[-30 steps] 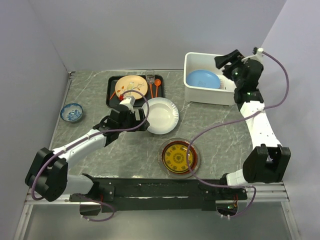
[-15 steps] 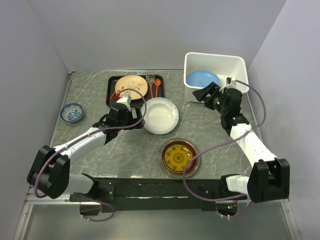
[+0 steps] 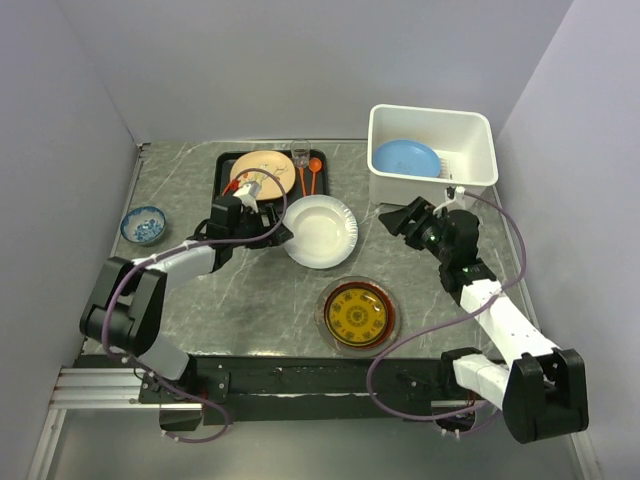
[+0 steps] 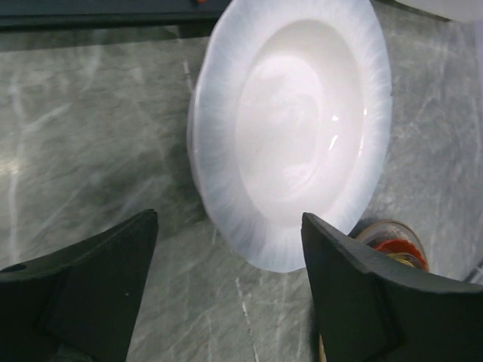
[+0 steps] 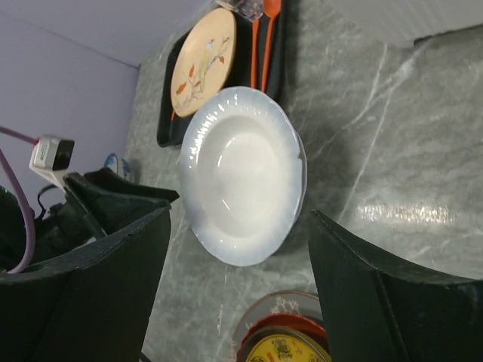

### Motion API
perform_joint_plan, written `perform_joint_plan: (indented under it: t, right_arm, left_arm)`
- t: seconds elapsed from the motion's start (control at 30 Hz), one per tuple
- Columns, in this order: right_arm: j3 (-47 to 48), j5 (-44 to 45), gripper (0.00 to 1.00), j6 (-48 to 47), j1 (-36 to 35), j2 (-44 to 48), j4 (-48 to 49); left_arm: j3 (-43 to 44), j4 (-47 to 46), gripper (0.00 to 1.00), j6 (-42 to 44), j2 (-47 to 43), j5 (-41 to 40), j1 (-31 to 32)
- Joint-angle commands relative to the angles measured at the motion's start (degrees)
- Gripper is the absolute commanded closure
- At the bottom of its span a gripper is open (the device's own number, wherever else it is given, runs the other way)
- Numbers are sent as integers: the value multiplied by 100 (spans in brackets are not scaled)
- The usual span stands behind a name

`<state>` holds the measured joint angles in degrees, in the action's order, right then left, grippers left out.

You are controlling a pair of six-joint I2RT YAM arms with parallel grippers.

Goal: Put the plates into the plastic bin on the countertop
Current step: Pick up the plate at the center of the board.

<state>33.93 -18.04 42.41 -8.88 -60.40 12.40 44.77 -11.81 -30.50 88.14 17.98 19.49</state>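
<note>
Left wrist view: we see the left gripper (image 4: 228,220) with its jaws wide apart and nothing in them. The near rim of the white plate (image 4: 294,128) lies between the two fingertips. We cannot tell whether either finger touches it.

In the right wrist view the right gripper (image 5: 240,219) also has its jaws spread and empty. It faces the same plate across bare countertop (image 3: 260,300) and is clear of its rim.

From the top camera we place the left gripper at the white plate's left rim. The right gripper is off the plate's right side, between the plate and the bin (image 3: 405,190).

The white plate lies flat near the middle of the table, somewhat toward the far edge.

The dark red plate (image 3: 358,313), with its gold pattern, lies flat on the countertop close to the near edge, about midway along it. It is apart from the white plate and from both grippers.

The cream plate (image 3: 270,165) rests on a black tray (image 3: 222,175) at the far edge, left of centre, just behind the left gripper. Orange utensils (image 3: 311,176) lie on the tray's right side.

The bin stands in the far right corner, and a blue plate (image 3: 405,158) is inside it, toward its left wall.

A small blue bowl (image 3: 143,224) sits by the left edge, well apart from everything else.
</note>
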Motion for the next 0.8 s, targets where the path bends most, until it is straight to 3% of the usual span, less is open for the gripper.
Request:
perform_joint_plan:
  t: [0.0,0.27,0.47,0.63,0.77]
  right_arm:
    - [-281,11,20,13,-34,362,105]
    - [-756,99,20,56,-43,696,95]
    - [-906,91,20,65,-52,635,166]
    - [-932,73,20,83,-52,486,254]
    - [-941,20,20,127,-52,345,412]
  left_arm:
    - [348,-663,24,-148,300,602,3]
    - [488,-1033,33,-369,765,839,3]
    - [629,-1130,49,-395,1047,909,3]
    - [656,-999,69,-307,1092,830,3]
    - [594,-937,99,-281,951,638,3]
